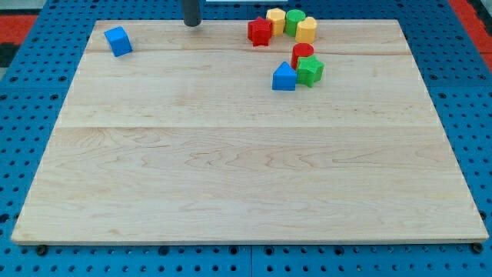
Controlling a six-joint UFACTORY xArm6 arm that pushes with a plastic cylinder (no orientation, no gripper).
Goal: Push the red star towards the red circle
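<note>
The red star (pixel 260 31) lies near the view's top edge of the wooden board, right of centre. The red circle (pixel 302 53) sits below and to its right, touching the green star (pixel 310 71) and close to the blue triangle-topped block (pixel 284 77). My tip (pixel 191 23) stands at the view's top, well to the left of the red star, with a clear gap between them.
A yellow hexagonal block (pixel 275 19), a green block (pixel 294 21) and a yellow heart (pixel 306 30) cluster just right of the red star. A blue cube (pixel 118 41) lies at the top left. The wooden board (pixel 231 169) rests on a blue pegboard.
</note>
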